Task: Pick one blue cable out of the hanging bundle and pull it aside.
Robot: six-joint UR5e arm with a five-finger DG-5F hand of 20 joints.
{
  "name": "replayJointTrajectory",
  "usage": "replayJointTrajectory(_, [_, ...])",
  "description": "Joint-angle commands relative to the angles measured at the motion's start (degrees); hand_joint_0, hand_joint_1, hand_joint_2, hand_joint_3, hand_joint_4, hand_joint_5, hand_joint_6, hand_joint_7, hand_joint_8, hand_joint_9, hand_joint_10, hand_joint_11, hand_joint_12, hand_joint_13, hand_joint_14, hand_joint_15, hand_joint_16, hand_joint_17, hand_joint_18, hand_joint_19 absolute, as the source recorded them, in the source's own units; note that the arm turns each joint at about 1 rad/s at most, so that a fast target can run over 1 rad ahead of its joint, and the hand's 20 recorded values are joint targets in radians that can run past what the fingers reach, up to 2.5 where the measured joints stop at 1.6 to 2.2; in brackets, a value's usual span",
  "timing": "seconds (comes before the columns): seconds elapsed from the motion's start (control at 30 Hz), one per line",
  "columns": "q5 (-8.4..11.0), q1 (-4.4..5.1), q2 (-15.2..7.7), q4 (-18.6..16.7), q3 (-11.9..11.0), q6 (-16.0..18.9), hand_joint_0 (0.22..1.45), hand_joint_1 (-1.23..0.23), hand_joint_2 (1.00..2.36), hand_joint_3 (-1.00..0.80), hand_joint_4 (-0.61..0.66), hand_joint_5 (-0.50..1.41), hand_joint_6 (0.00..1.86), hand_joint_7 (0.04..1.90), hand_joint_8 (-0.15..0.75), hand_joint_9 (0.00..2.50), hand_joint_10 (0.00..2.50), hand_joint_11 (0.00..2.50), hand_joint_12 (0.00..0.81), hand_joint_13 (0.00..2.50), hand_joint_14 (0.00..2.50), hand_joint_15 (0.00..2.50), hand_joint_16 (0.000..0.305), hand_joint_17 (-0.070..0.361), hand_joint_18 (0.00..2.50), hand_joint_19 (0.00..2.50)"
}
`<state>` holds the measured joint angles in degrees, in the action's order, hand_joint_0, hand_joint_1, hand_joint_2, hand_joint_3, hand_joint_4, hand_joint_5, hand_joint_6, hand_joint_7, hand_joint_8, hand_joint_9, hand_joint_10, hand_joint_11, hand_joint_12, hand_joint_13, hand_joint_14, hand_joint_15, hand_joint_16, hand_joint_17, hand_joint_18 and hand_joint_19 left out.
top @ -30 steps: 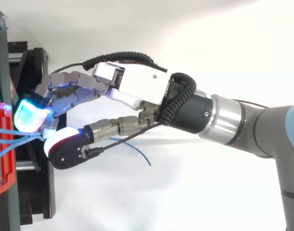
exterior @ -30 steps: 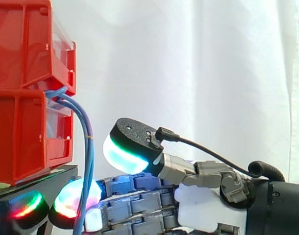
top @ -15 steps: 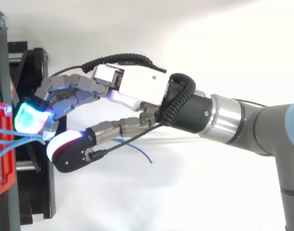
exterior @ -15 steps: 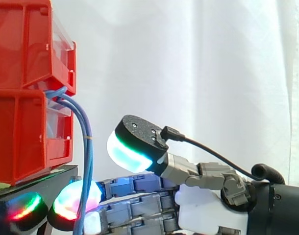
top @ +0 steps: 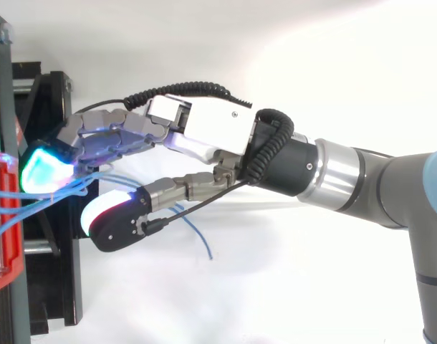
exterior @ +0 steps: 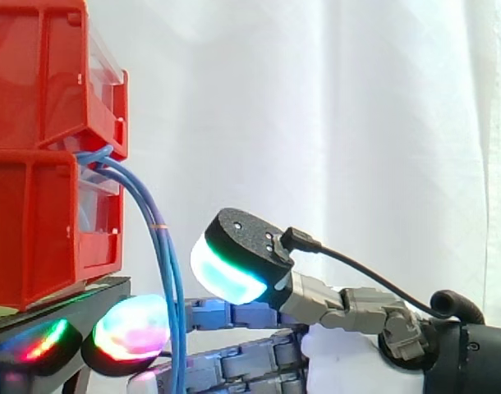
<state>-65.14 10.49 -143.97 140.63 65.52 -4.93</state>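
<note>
Reaching in from the right, the hand point(top: 204, 132) lay level before the red bins point(exterior: 37, 82). Its fingers point(top: 107, 140) were stretched nearly straight toward them and the thumb point(exterior: 238, 258) stood apart above, so the hand was spread rather than clamped. The blue cables point(exterior: 156, 238) came out from between the upper and lower bin and bent over the lip. They hung on a slant toward the hand and passed down across the fingers, just behind a glowing fingertip point(exterior: 131, 328) (whether any finger had caught a single one I could not tell). Seen from above, the cables ran from the bins at the left edge into the gap between fingers and thumb, close beside the cyan fingertip. One loose end point(top: 200, 240) trailed out beyond the thumb. The black stand point(exterior: 86, 300) sat under the bins, with the white curtain point(exterior: 357, 123) behind
</note>
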Motion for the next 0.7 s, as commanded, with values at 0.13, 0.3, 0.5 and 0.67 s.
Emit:
replayJointTrajectory(0.13, [-0.96,0.32,0.01,-0.09,-1.28,0.18,0.52,-0.67,1.0,-0.5,0.18,-0.11,0.5,0.94,0.24,0.77,0.02,0.77,0.339,0.67,0.02,0.47,0.051,0.114,0.44,0.39])
replayJointTrajectory(0.3, [-1.31,0.32,0.01,0.17,-1.28,1.41,0.54,-0.67,1.0,-0.49,0.18,-0.1,0.5,0.97,0.242,0.86,0.02,0.82,0.327,0.72,0.02,0.49,0.049,0.111,0.48,0.4])
replayJointTrajectory(0.5, [-1.66,0.41,0.09,0.52,-1.28,3.34,0.56,-0.66,1.0,-0.48,0.17,-0.09,0.5,1.03,0.241,0.94,0.02,0.86,0.322,0.77,0.02,0.51,0.048,0.107,0.52,0.42])
replayJointTrajectory(0.67, [-2.45,0.32,0.8,1.75,-1.28,5.1,0.57,-0.65,1.0,-0.47,0.17,-0.08,0.5,1.06,0.241,0.96,0.02,0.87,0.316,0.79,0.02,0.52,0.047,0.106,0.54,0.43])
